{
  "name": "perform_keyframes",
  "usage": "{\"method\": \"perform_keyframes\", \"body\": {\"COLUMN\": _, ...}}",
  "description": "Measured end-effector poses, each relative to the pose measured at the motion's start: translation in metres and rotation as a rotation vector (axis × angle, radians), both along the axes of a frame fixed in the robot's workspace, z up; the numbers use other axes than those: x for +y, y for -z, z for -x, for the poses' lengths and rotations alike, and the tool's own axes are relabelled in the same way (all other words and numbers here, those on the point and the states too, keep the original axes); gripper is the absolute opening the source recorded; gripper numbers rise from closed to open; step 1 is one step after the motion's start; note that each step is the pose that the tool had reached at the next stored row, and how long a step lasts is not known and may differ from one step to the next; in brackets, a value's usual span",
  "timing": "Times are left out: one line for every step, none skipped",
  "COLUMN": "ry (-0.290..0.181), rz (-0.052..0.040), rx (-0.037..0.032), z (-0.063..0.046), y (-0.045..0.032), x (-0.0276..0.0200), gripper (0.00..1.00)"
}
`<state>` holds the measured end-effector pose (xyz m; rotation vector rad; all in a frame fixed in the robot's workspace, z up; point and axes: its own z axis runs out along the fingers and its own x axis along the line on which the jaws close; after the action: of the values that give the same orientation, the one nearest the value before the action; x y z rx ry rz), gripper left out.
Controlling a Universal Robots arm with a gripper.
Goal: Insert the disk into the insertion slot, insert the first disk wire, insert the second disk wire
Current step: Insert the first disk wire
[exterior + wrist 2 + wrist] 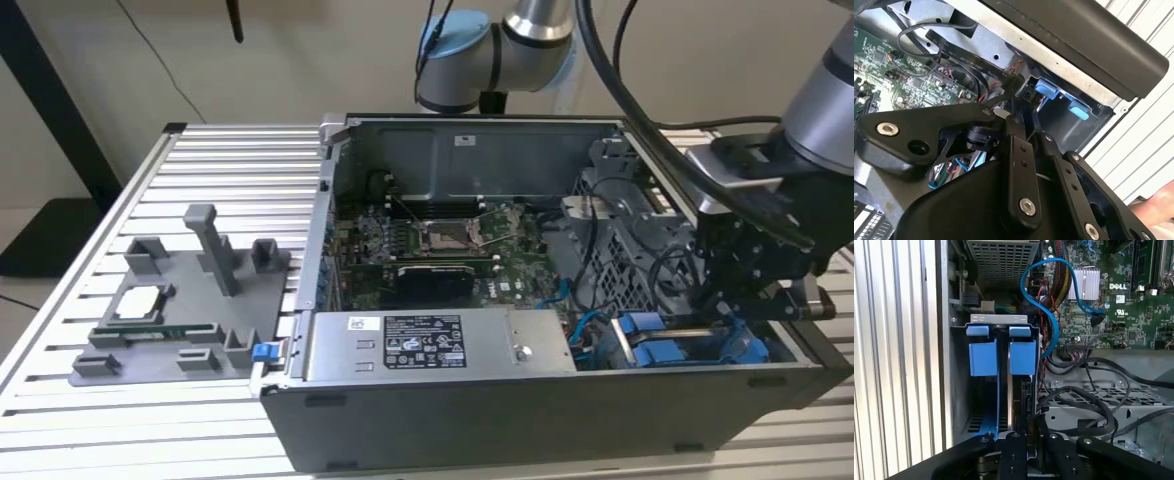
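At the exterior view's left, low in the frame, a grey fixture plate [187, 320] lies on the slatted metal surface [80, 420]. A processor chip [140, 302] and a memory stick [154, 331] are set into it. In the middle stands the open computer case [534, 420]. The motherboard [400, 250] with its square processor socket [447, 235] sits deep inside, and the long silver power supply [427, 345] runs along the near wall. At the exterior view's lower right the arm [827, 100] leans into the case, and the hand [745, 300] hangs just above the insertion slot [661, 355].

In the first wrist view the disk [1010, 400] stands edge-on inside the slot in its blue carrier (two square blue tabs mark its end), beside the dark grey bay wall. The hand [1029, 435] is just over the disk's edge; it is closed. A blue cable [1055, 327] loops past near the slot, with black cables [1094, 410] beside it.

In the second wrist view the hand [1021, 107] is close to a black connector [1015, 80] with twisted red-and-black wires.
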<state>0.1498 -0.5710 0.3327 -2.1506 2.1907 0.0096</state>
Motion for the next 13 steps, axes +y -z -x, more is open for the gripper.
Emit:
{"method": "perform_keyframes", "body": {"ry": 0.000, "rz": -0.0010, "rx": 0.0001, "z": 0.000, "y": 0.0013, "x": 0.0000, "gripper": 0.00}}
{"method": "perform_keyframes", "body": {"ry": 0.000, "rz": -0.0018, "rx": 0.0001, "z": 0.000, "y": 0.0021, "x": 0.0000, "gripper": 0.00}}
{"method": "perform_keyframes", "body": {"ry": 0.001, "rz": -0.0019, "rx": 0.0002, "z": 0.000, "y": 0.0021, "x": 0.0000, "gripper": 0.00}}
{"method": "perform_keyframes", "body": {"ry": 0.001, "rz": -0.0024, "rx": 0.0003, "z": 0.000, "y": 0.0023, "x": 0.0001, "gripper": 0.00}}
{"method": "perform_keyframes", "body": {"ry": 0.002, "rz": -0.0033, "rx": 0.0002, "z": 0.000, "y": 0.0022, "x": 0.0000, "gripper": 0.00}}
{"method": "perform_keyframes", "body": {"ry": 0.002, "rz": -0.0045, "rx": 0.0002, "z": 0.000, "y": 0.0012, "x": 0.0000, "gripper": 0.00}}
{"method": "perform_keyframes", "body": {"ry": 0.003, "rz": -0.0048, "rx": 0.0002, "z": 0.000, "y": -0.0011, "x": 0.0000, "gripper": 0.00}}
{"method": "perform_keyframes", "body": {"ry": 0.003, "rz": -0.0041, "rx": 0.0002, "z": 0.000, "y": -0.0033, "x": 0.0000, "gripper": 1.00}}
{"method": "perform_keyframes", "body": {"ry": 0.004, "rz": -0.0038, "rx": 0.0003, "z": 0.000, "y": -0.0053, "x": 0.0000, "gripper": 1.00}}
{"method": "perform_keyframes", "body": {"ry": 0.005, "rz": -0.0042, "rx": 0.0004, "z": 0.000, "y": -0.0070, "x": 0.0000, "gripper": 1.00}}
{"method": "perform_keyframes", "body": {"ry": 0.006, "rz": -0.0038, "rx": 0.0004, "z": 0.000, "y": -0.0092, "x": 0.0000, "gripper": 1.00}}
{"method": "perform_keyframes", "body": {"ry": 0.007, "rz": -0.0037, "rx": 0.0005, "z": 0.000, "y": -0.0113, "x": 0.0000, "gripper": 1.00}}
{"method": "perform_keyframes", "body": {"ry": 0.008, "rz": -0.0039, "rx": 0.0005, "z": 0.000, "y": -0.0136, "x": 0.0000, "gripper": 1.00}}
